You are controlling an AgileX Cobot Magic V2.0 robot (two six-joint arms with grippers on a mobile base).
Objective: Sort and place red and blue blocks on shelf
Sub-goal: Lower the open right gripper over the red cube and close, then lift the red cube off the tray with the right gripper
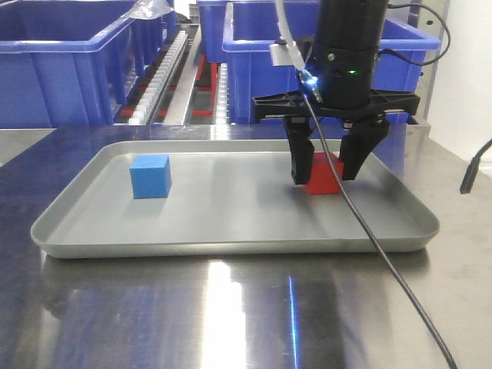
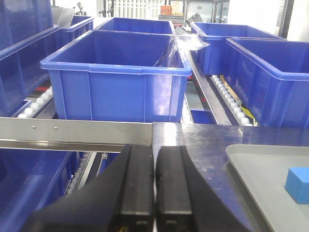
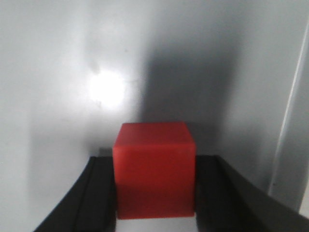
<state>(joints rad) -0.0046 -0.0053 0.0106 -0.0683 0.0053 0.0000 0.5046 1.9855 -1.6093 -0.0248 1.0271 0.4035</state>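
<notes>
Right hand (image 1: 324,175): clamped on red block (image 3: 153,169), right side of tray (image 1: 231,247).
Left hand (image 2: 154,191): clenched, empty, left of tray.
Blue block (image 1: 150,176): on tray's left side.
Progress: neither block on shelf (image 2: 72,129) yet.

Grey metal tray (image 1: 231,247) seen lying flat on reflective steel table (image 1: 231,315), long side toward front camera. Two big blue plastic bins, left bin (image 1: 61,69) and right bin (image 1: 261,69), set side by side behind table, gap left between them. Clear plastic film (image 1: 150,9) draped over rim of left bin. Further blue bins (image 2: 270,82) seen in left wrist view. Light glare (image 1: 223,292) reflected on table front.
</notes>
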